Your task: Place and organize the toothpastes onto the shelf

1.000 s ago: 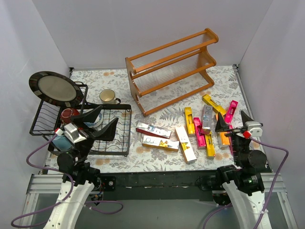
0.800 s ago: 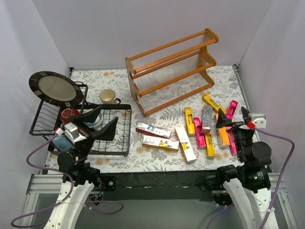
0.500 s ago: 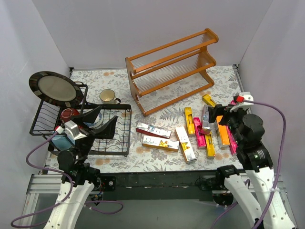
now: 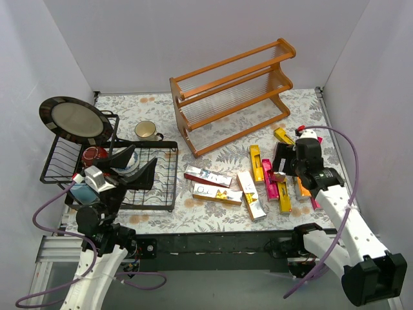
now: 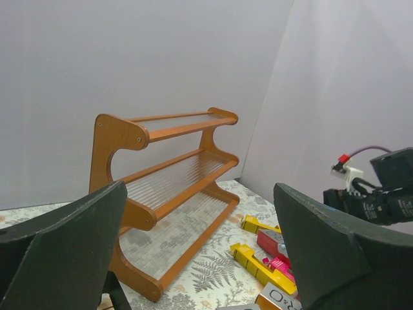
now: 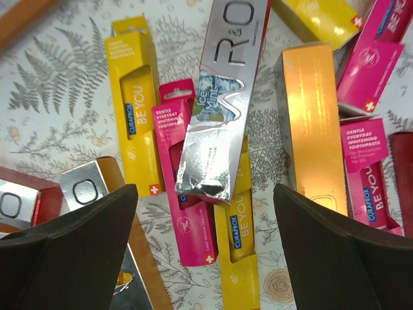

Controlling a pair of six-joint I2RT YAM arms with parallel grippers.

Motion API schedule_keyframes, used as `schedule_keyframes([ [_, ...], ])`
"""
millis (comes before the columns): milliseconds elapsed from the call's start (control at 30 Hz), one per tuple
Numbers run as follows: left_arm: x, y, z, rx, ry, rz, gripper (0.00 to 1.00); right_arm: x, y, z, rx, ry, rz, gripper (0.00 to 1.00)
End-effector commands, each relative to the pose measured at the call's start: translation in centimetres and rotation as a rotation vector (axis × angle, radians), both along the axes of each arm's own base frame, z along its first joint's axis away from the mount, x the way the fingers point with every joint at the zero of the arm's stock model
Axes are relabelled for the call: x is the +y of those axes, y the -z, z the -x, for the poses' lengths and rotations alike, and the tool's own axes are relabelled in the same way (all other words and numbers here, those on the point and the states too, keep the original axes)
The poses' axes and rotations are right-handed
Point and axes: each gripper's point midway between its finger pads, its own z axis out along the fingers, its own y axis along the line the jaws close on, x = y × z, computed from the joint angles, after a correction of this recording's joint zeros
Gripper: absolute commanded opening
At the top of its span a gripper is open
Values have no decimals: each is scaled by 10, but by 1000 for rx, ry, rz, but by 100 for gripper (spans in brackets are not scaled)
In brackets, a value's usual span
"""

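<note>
Right arm has come down and a little to the left — its right gripper (image 4: 282, 165) (image 6: 205, 190) hangs over the scattered toothpastes (image 4: 258, 165), fingers spread wide with nothing between them. Directly beneath lies a silver carton (image 6: 222, 97), resting across a magenta carton (image 6: 175, 139) and a yellow carton (image 6: 237, 226). The left gripper (image 4: 137, 163) (image 5: 199, 187), likewise spread and empty, is unchanged above the black wire dish rack (image 4: 164, 190). The shelf (image 4: 232, 90) (image 5: 168, 187) stands at the far middle of the floral table (image 4: 303, 106) — the cartons lie on the table in front of it.
</note>
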Motion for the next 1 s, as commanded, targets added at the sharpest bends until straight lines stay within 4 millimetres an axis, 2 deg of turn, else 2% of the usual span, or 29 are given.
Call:
schedule_keyframes([
  [0,3,-14,9,-36,-11,0,98,2,22,-12,-8,47,-13,93],
  [200,1,-14,11,-40,2,-4,98,11,35,-22,-59,50,51,86],
  [433,-1,-12,11,-37,9,-7,98,1,58,-25,-41,128,123,79],
  [700,-2,-11,9,-29,12,-13,98,0,83,-23,16,136,143,69],
  [833,-3,-8,7,-20,13,-18,98,6,83,-23,-9,115,109,53],
  [967,-4,-8,7,-20,15,-21,98,7,69,-23,-61,79,111,43],
])
